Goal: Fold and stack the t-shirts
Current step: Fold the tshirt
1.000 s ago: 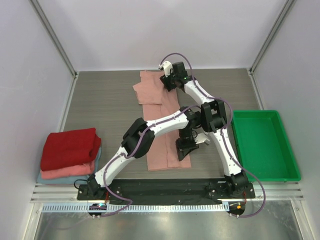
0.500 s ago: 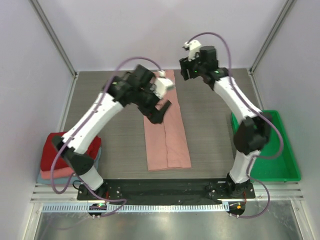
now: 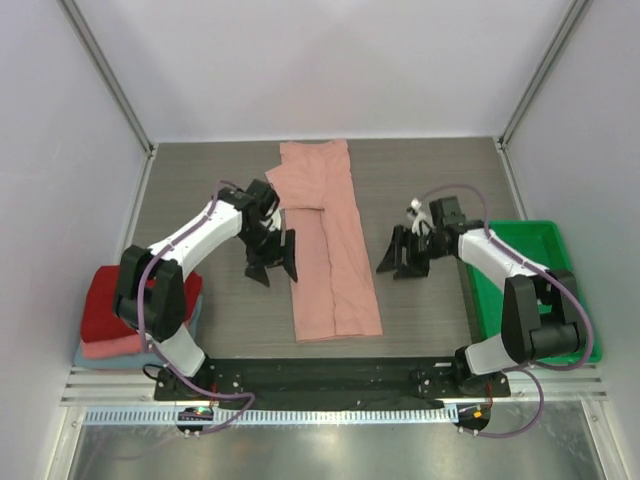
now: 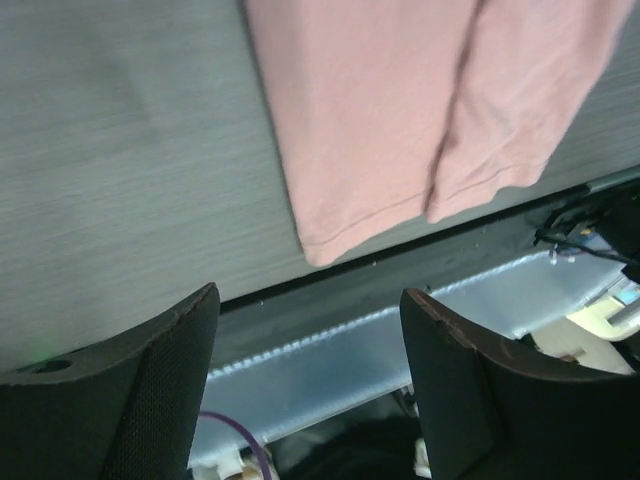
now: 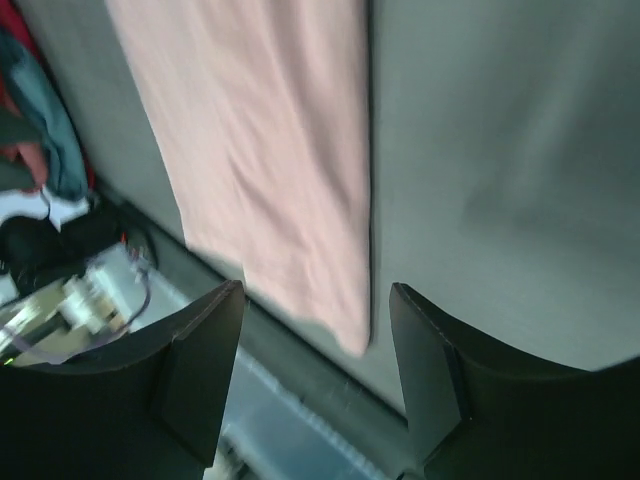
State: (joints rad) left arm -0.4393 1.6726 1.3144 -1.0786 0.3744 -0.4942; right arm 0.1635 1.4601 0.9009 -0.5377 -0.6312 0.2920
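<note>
The grey wood-grain table (image 3: 200, 190) fills the floor of the white-walled cell. Down its middle lies the dusty-pink t-shirt (image 3: 335, 270), folded lengthwise into one long narrow strip. The strip runs from the far edge of the table to just short of the black rail at the near edge, with a folded-in layer showing on its far left part and no print visible. At the right edge of the table sits the green tray (image 3: 545, 290), well apart from the strip. At the left near corner is the stack of folded t-shirts: the dark red one (image 3: 100, 310) on top, the salmon-pink one (image 3: 105, 347) under it and the light-blue one (image 3: 85, 357) at the bottom. Both arms reach low over the table, one on each side of the strip. The left gripper (image 3: 275, 273) hangs just beside the strip's left edge with its jaws spread and nothing between them. Its wrist camera looks past the two dark fingers (image 4: 160, 390) at the shirt's near hem (image 4: 400, 110). The right gripper (image 3: 396, 268) is over bare table between the strip and the tray, near the strip's right edge but apart from it. Its jaws also stand apart and hold nothing, and its wrist view shows the shirt's right edge (image 5: 260, 150) beyond the fingertips (image 5: 200, 350).
</note>
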